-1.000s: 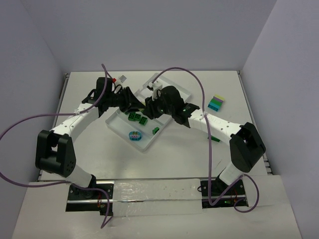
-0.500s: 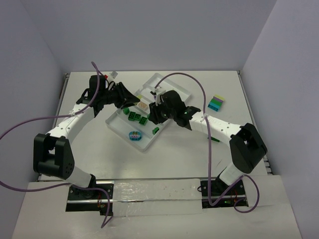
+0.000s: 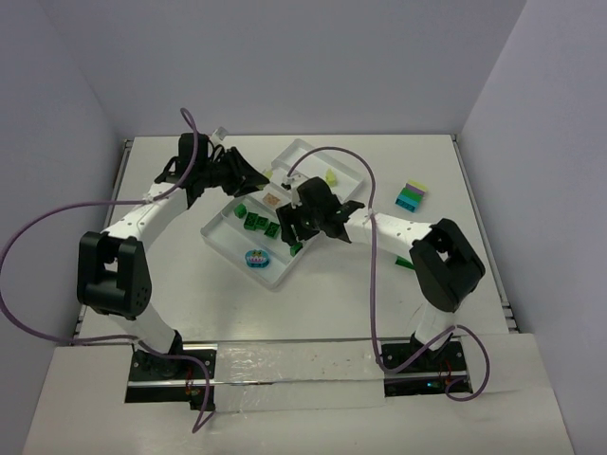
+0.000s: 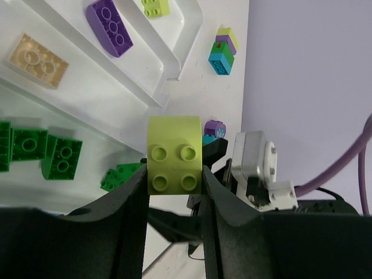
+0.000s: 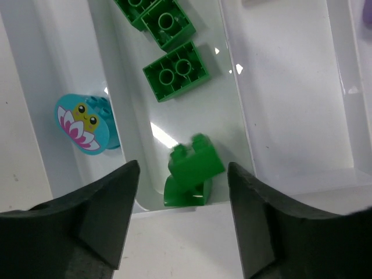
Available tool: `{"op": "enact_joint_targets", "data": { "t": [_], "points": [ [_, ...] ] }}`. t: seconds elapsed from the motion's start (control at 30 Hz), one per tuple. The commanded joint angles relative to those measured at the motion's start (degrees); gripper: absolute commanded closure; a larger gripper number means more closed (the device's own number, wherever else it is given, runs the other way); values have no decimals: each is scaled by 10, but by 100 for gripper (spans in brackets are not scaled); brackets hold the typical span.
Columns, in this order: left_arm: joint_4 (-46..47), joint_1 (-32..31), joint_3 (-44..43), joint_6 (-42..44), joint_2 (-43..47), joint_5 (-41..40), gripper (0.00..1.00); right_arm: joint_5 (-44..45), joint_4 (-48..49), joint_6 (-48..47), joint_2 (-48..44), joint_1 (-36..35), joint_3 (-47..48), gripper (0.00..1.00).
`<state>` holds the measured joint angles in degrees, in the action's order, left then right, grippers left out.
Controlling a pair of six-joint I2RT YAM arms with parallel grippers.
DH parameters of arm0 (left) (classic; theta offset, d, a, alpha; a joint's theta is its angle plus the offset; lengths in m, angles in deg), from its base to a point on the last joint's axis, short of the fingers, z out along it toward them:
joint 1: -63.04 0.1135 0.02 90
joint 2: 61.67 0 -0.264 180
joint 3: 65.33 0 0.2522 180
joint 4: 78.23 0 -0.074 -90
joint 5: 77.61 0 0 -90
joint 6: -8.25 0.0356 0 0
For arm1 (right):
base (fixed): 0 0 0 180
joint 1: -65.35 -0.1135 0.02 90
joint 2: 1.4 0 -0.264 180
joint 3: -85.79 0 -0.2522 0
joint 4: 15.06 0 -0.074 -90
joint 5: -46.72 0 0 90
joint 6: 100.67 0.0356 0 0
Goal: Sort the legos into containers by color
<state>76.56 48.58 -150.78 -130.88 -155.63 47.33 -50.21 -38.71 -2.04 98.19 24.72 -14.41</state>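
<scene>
Top view: clear tray (image 3: 313, 156) sits angled mid-table (image 3: 379, 294). The left tool (image 3: 248, 178) is over the tray's far-left edge, and its state is unclear from here. The right tool (image 3: 292, 232) is over the tray's near end, beside the green bricks (image 3: 257, 222). A teal lotus piece (image 3: 256, 257) lies in the outer near-left compartment. A multi-colour stack (image 3: 411, 196) stands on the table right of the tray, well apart.

Left wrist: the left tool (image 4: 173, 174) is pinching the held lime brick (image 4: 173, 154), studs toward the camera, fingers (image 4: 131, 197) pressed on both sides. Below it in the tray are a peach brick (image 4: 35, 52), a purple brick (image 4: 110, 26) in the next compartment and a loose lime brick (image 4: 156, 7) in the one after. The green bricks lie in the compartment on the peach brick's other side. The stack is on bare table past the tray.

Right wrist: the right tool (image 5: 182, 174) is spread with nothing gripped. A tilted green brick (image 5: 197, 163) is falling from it, above another green piece (image 5: 185, 195) at the compartment's end wall. More green bricks lie farther along. The lotus piece is in the neighbouring compartment.
</scene>
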Motion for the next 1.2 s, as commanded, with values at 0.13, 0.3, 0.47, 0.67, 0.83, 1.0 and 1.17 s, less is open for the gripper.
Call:
{"op": "enact_joint_targets", "data": {
  "t": [0.13,0.3,0.47,0.67,0.83,1.0,1.17],
  "points": [
    [8,-8,-94,-8,-71,-3,100,15,15,15,-14,4,46,16],
    [2,-15,-150,-9,-122,0,100,24,12,30,-46,25,43,16],
    [0,-32,-240,-10,-197,4,100,68,4,78,-124,64,3,16],
    [-48,-63,-449,-18,-340,-14,100,183,-17,154,-242,115,-74,16],
    [-37,-72,-586,-57,-442,-9,100,215,-13,175,-316,127,-126,17],
    [36,-77,-620,-90,-496,-42,100,223,-12,187,-348,128,-150,17],
    [94,-80,-678,-119,-555,-71,98,220,-13,190,-358,128,-161,17]
  ]
}}
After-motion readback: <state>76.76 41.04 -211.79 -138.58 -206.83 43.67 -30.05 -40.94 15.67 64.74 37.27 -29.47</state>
